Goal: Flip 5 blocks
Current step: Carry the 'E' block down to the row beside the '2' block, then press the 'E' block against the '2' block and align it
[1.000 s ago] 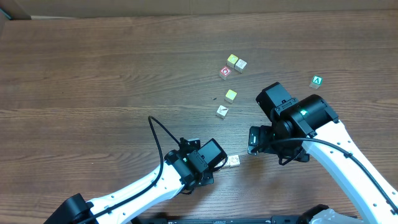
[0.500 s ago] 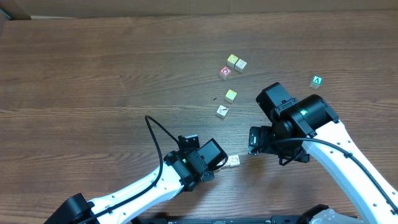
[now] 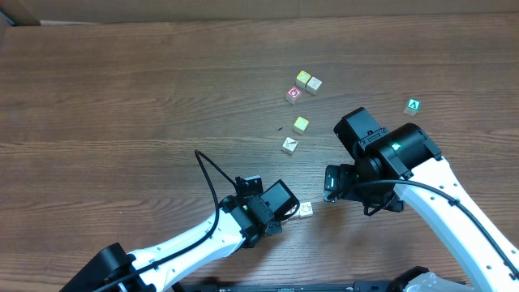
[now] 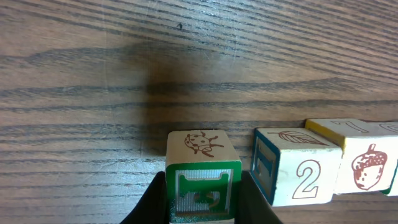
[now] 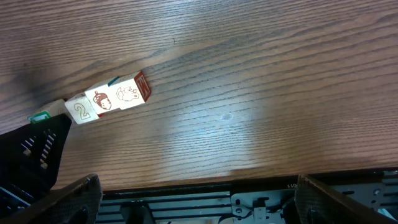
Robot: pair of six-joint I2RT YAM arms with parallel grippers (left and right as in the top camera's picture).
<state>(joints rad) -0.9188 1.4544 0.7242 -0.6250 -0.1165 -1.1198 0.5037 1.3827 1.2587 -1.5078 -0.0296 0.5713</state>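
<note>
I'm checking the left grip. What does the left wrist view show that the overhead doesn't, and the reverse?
Left wrist only: the left gripper shut on the ladybug block, with the 2 block and acorn block in a row beside it. Overhead only: the red-marked block, the green A cube and other scattered blocks. Both: the wooden table, the left gripper and, probably, its block.
</note>
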